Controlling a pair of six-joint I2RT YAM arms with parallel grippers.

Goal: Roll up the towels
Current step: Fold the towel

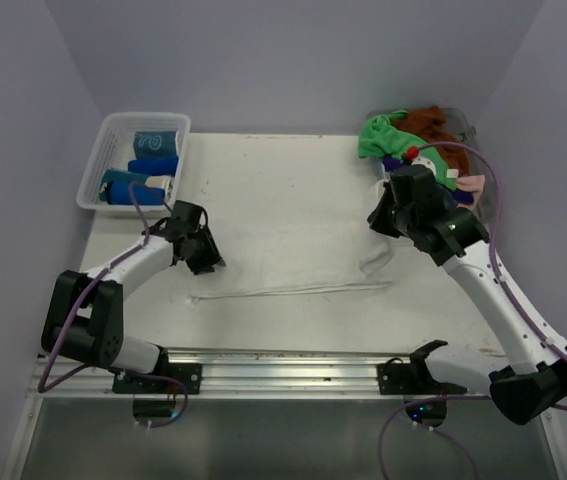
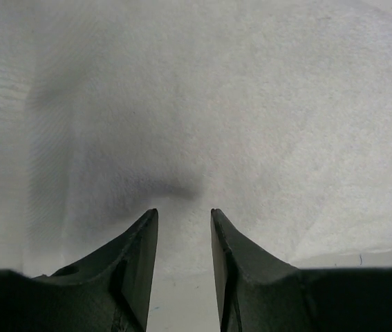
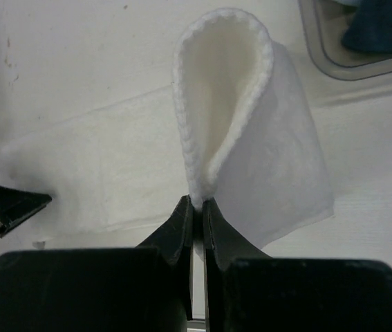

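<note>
The white towel (image 1: pixel 293 262) lies as a long folded strip across the middle of the desk (image 1: pixel 263 170), its 3 o'clock end lifted into a loop. The danger, I think, is that this end slips free, because only a thin edge is pinched. The strip may also drag and roll loose if its 9 o'clock end is not pressed down. The left fingers (image 2: pixel 151 228) stand a little apart, low over the cloth, holding nothing; whether they touch it I cannot tell. The right fingers (image 3: pixel 189 214) are pressed together on the towel's edge. Farther, at 1 o'clock, other towels (image 1: pixel 381 135) wait in a heap.
</note>
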